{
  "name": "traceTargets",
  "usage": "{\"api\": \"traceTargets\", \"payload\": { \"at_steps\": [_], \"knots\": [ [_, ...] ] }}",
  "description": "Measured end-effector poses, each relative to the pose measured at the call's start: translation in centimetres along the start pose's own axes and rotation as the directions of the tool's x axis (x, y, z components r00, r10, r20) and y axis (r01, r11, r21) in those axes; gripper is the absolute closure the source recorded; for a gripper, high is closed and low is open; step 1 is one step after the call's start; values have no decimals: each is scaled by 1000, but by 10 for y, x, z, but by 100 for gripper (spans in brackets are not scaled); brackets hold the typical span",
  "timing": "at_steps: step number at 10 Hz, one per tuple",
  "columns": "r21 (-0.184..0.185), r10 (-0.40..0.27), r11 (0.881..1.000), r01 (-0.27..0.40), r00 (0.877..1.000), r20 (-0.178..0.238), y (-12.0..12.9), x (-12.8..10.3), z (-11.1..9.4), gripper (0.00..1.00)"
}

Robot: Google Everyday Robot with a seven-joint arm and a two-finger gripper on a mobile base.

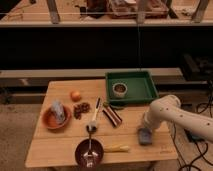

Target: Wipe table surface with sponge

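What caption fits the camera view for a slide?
End effector presses sponge on wooden table near green tray.

The room is dim and warm, and the back is almost black. Light from above falls on the desk (pixel 60 145), brightest near the front edge. The end effector (pixel 145 134) by the right edge looks soft. Everything is a bit blurry.

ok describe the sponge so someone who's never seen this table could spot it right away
Start at the green tray at the back right of the wooden table, then come toward the front edge along the white arm. The gripper sits on the sponge there. It is a small grey-blue block, the only thing on the table's right front part.
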Motion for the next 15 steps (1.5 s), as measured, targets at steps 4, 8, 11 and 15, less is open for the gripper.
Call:
{"api": "traceTargets", "payload": {
  "at_steps": [4,8,11,15],
  "knots": [
    [-10,95,995,-96,994,-61,56,27,-14,100],
    [-4,83,996,-84,990,-110,37,79,-14,100],
    [17,14,1000,-13,996,-90,-13,93,8,100],
    [28,-133,991,134,990,-48,-75,61,29,100]
  ]
}}
